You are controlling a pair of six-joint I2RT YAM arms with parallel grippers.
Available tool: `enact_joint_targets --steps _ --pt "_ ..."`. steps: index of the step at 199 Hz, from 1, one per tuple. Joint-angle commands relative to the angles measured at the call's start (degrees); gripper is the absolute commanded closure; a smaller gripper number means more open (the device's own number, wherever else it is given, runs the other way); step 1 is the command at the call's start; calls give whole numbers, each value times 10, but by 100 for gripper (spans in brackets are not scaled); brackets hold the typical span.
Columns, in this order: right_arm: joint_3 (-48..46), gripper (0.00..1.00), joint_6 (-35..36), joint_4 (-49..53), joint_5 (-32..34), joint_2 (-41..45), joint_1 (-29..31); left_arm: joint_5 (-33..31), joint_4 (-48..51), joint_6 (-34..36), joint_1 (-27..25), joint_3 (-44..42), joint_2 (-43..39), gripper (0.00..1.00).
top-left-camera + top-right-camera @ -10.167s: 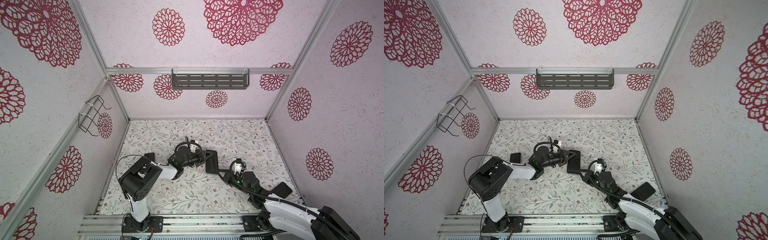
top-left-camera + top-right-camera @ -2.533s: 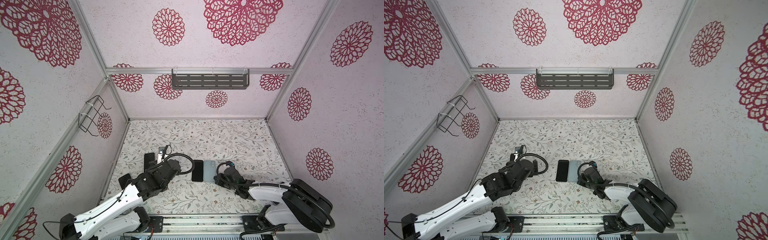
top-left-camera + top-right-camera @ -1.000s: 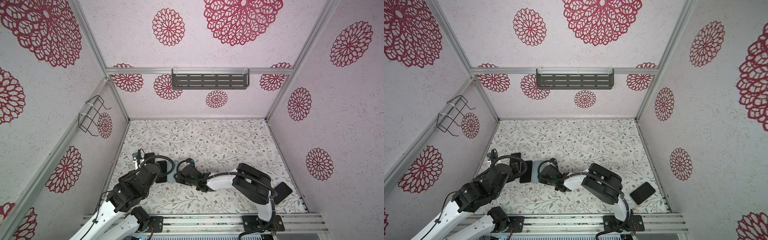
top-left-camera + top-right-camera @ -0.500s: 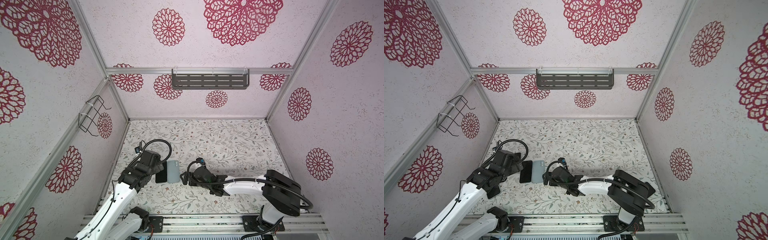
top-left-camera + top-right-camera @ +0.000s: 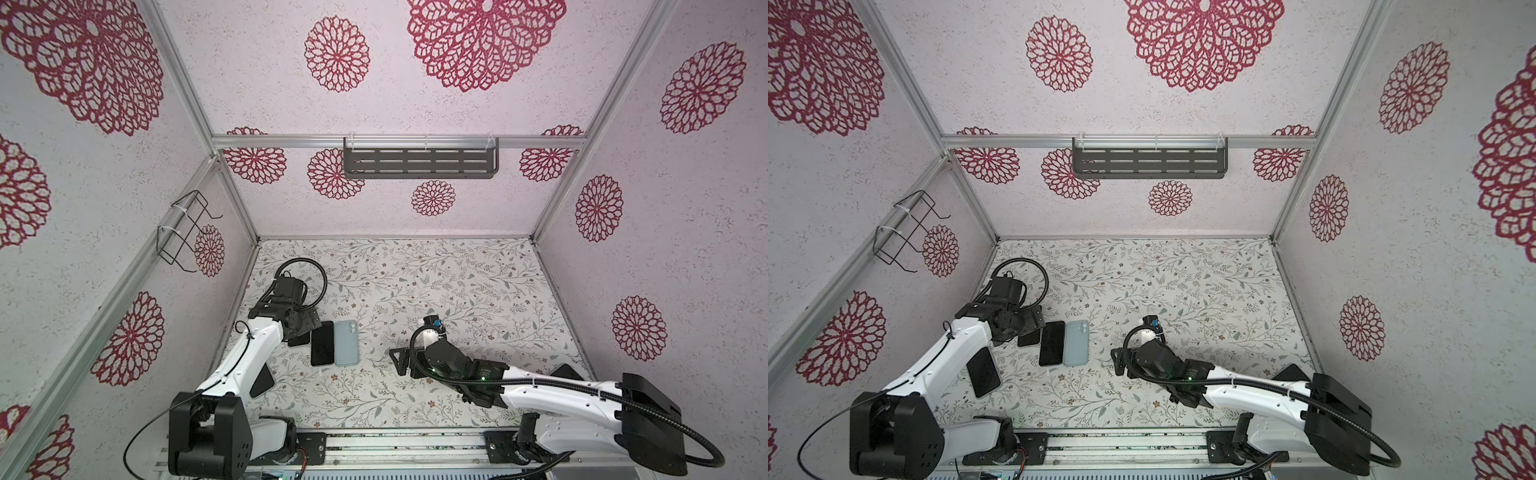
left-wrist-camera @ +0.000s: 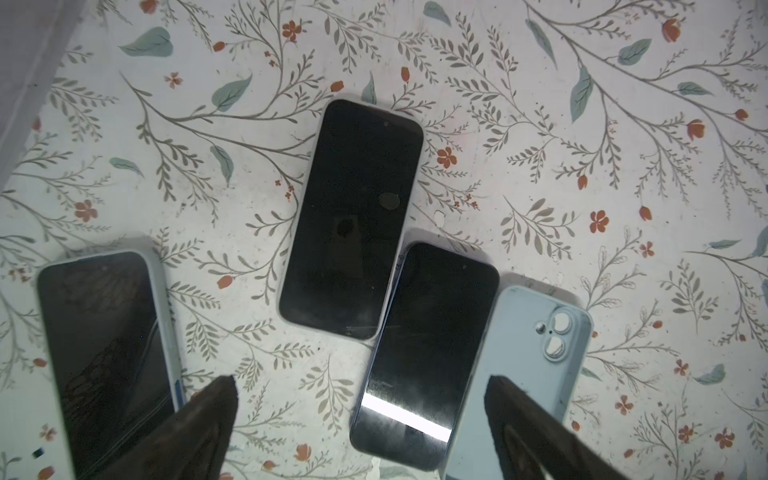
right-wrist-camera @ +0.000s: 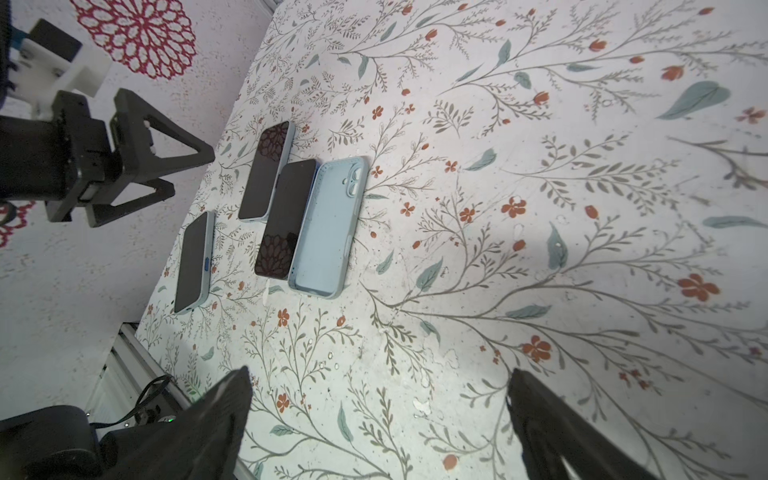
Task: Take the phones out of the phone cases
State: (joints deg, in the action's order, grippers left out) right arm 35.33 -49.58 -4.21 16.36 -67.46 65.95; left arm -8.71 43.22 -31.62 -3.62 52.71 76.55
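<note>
Seemingly all is done: the phone (image 5: 323,343) lies bare on the table (image 5: 457,291), touching the empty case (image 5: 346,343), while the left gripper (image 6: 359,386) and right gripper (image 7: 379,376) hang spread, holding nothing.

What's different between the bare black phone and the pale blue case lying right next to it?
The phone is glossy black glass that catches reflections; the case is matte pale blue. The case has round camera openings at one end; the phone's face is plain. The case looks slightly wider than the phone. Both lie flat on the table, side by side, and neither is being held.
</note>
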Motion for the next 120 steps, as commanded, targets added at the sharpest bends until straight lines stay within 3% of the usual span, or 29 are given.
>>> enact_joint_targets --steps 1,43,120 --pt "-2 1 33 17 21 27 1 23 -32 30 23 27 41 3" --pt "-23 1 40 6 18 46 -2 40 -44 41 60 59 123 2" --pt "-44 1 43 -10 16 55 -10 29 -43 59 64 105 218 1"
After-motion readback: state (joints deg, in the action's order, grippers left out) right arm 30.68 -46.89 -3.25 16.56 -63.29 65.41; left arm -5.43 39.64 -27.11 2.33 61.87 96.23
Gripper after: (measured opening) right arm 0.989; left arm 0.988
